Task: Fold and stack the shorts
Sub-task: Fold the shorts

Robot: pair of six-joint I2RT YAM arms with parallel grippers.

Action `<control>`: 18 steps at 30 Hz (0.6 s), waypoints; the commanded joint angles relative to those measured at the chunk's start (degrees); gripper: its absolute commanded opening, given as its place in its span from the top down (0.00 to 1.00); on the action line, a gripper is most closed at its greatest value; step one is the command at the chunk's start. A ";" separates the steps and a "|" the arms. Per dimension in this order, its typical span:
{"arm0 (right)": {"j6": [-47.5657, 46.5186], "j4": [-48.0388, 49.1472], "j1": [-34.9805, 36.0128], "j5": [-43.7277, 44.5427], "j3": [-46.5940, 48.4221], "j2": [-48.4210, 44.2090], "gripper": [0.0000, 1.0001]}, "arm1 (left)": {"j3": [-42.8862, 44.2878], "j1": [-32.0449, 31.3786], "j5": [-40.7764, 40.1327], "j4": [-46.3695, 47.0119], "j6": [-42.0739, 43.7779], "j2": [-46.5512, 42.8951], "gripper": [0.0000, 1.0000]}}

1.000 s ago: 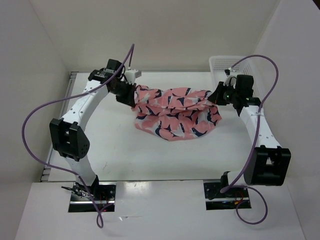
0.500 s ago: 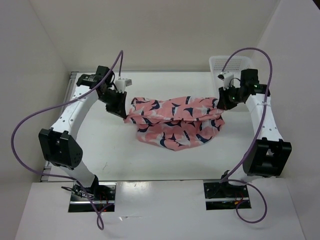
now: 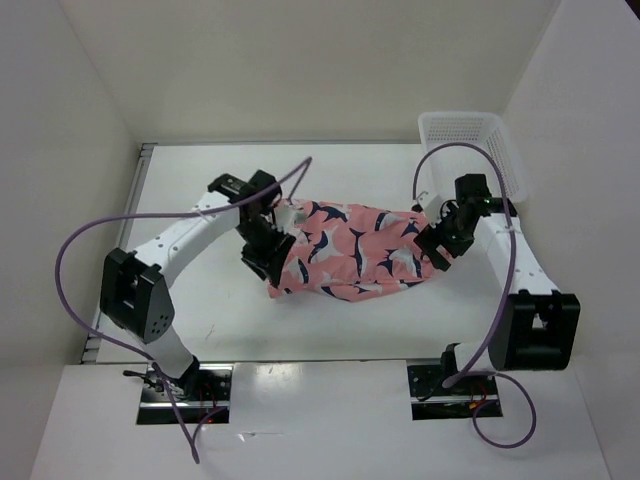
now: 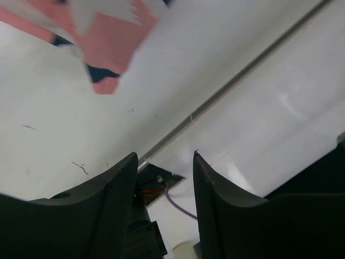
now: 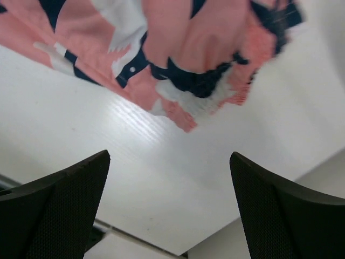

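Pink shorts [image 3: 350, 252] rumpled; left claw [image 4: 163, 157] parted, right claw [image 5: 168, 156] wide, both empty. Risk: crooked fold from pinching one layer.

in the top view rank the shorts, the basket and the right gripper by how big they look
1. shorts, the widest spread on the table
2. basket, noticeably smaller
3. right gripper, clearly the smallest

Soft cloth shorts [image 3: 352, 252], glossy table [image 3: 330, 330]
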 commanded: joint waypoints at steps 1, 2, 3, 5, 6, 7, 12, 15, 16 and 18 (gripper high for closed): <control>0.01 5.99 0.29 1.61 0.35 -6.04 0.04 | 8.59 7.26 -1.47 1.87 0.10 0.93 0.47; 2.20 6.00 -0.32 1.61 -0.18 -6.04 0.04 | 12.45 9.45 1.33 3.36 0.10 2.24 0.45; 3.61 6.87 -0.33 0.04 -0.18 -6.04 0.04 | 13.62 11.56 2.48 5.20 0.10 2.95 0.40; 6.33 7.58 -0.33 -1.20 -0.88 -4.55 0.04 | 14.24 15.88 3.46 10.13 0.10 5.49 0.34; 9.13 8.63 -0.33 -1.81 -0.88 -3.59 0.04 | 14.24 15.89 2.77 11.53 0.10 6.37 0.29; 10.73 9.68 -0.33 -1.82 -1.49 -1.49 0.04 | 12.33 15.89 1.54 14.33 0.10 7.86 0.24; 13.99 18.73 -0.33 1.25 -4.13 1.34 0.04 | 10.64 15.19 -2.78 20.68 0.10 13.05 0.10; 14.70 21.55 -0.33 2.66 -4.14 4.06 0.05 | 12.13 15.19 -0.43 21.22 0.10 16.65 0.02; 15.39 22.08 -0.33 2.66 -4.14 5.55 0.05 | 12.13 15.19 0.47 21.22 0.10 18.66 0.02; 16.01 23.66 -0.33 3.37 -4.14 7.13 0.05 | 12.92 13.96 0.47 21.74 0.10 21.57 0.00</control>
